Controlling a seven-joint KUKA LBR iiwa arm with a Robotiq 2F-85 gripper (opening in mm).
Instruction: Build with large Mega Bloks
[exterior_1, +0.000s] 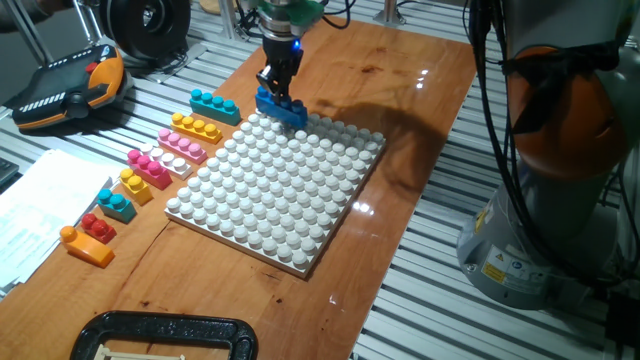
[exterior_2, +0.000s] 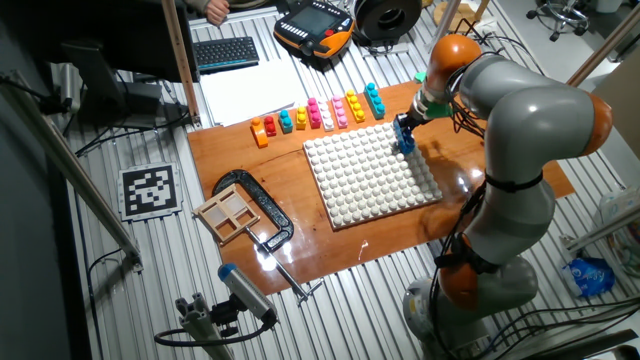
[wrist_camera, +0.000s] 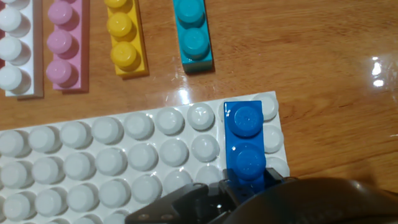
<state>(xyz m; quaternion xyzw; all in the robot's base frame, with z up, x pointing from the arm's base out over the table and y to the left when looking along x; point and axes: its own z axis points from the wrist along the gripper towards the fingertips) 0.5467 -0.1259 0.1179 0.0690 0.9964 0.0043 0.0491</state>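
A dark blue brick (exterior_1: 282, 106) is held just above the far corner of the white studded baseplate (exterior_1: 280, 190). My gripper (exterior_1: 277, 88) stands right over it, shut on its middle. In the hand view the blue brick (wrist_camera: 244, 146) is over the column next to the plate's (wrist_camera: 93, 162) edge column, and my gripper (wrist_camera: 247, 182) holds its middle. Loose bricks lie in a row left of the plate: cyan (exterior_1: 214, 105), yellow (exterior_1: 196, 128), pink (exterior_1: 182, 145), white (exterior_1: 170, 160), magenta (exterior_1: 148, 168), red (exterior_1: 97, 228), orange (exterior_1: 85, 245).
A black clamp (exterior_1: 160, 338) lies at the board's near edge, beside a small wooden box (exterior_2: 228, 212). A teach pendant (exterior_1: 70, 85) and papers (exterior_1: 40, 200) lie to the left. My arm's base (exterior_1: 560, 150) stands at the right.
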